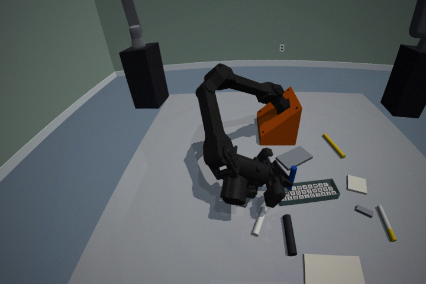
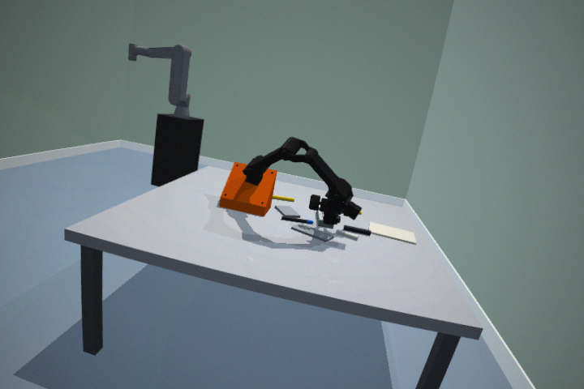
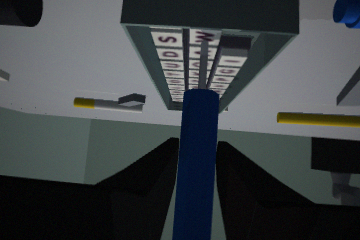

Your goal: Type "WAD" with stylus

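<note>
The gripper is shut on the blue stylus, which stands nearly upright over the left end of the keyboard in the top view. The keyboard is a dark green tray with rows of white lettered keys. In the wrist view the stylus's thin grey tip reaches to the W key, overlapping its lower part. Whether it touches or presses the key cannot be told. An S key shows to the left. In the exterior view the arm hides the stylus.
A grey slab, an orange sloped block and a yellow stick lie behind the keyboard. A white cylinder and a black cylinder lie in front. A black pen with a blue end lies near the arm.
</note>
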`<state>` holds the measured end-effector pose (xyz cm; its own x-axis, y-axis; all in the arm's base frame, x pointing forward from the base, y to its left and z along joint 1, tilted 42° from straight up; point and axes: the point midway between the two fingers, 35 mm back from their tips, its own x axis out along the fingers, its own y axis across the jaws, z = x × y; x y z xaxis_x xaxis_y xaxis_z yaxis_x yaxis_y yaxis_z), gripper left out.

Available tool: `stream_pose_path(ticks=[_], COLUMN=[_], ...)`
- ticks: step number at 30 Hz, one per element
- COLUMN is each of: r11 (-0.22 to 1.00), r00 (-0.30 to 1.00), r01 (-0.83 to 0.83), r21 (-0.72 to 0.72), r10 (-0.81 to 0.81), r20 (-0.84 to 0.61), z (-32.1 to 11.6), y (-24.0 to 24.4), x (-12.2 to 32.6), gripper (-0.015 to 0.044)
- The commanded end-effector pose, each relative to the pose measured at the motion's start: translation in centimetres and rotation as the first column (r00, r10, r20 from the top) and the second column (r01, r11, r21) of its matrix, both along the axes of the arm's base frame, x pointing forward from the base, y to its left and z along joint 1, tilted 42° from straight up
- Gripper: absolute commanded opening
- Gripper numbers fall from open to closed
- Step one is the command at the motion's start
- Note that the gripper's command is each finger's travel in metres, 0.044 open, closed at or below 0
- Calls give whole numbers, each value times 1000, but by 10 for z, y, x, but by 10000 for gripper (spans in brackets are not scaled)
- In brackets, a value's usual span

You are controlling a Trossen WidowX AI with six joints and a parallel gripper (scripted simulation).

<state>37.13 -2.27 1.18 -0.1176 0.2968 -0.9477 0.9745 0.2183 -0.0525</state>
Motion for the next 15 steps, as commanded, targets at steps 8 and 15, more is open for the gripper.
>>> stream_pose_path(ticks=[8,15], r11=[1000,1000], r00=[1000,1000], r01=[-2,-2], r21=[-4,-4], r10=[2,2], r20=[2,2], z=[-3,-3], y=[-4,-4], x=[1,1], gripper=[81,81])
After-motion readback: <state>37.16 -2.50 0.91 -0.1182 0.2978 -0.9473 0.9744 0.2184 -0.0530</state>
